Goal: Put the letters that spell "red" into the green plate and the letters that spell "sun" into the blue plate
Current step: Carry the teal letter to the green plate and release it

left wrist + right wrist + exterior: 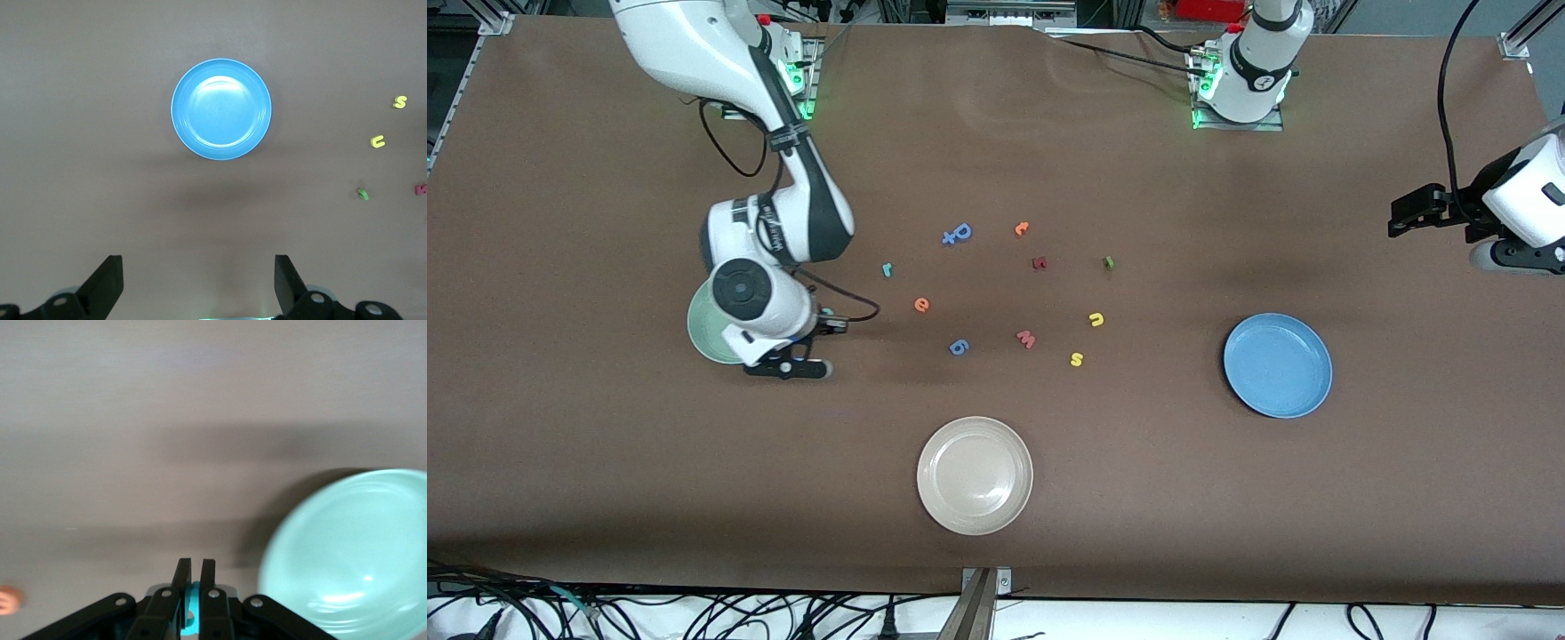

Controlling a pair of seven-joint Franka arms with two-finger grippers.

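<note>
The teal letter (191,613) pinched in my right gripper (190,577) is light, hard plastic; narrow flat edges suit the pinch. The arm hangs bent, wrist down, just beside the green plate (701,333). My left gripper (199,283) waits spread wide, over bare table near the blue plate (1278,364).

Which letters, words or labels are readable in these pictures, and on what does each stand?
"r": teal letter, on the table.
"e": orange letter.
"s": yellow letter.
"n": second yellow letter.
"w": salmon letter.
"p": blue letter.
Unreadable: wrist print on the right arm; teal piece in the shut right claw; four other letters.
</note>
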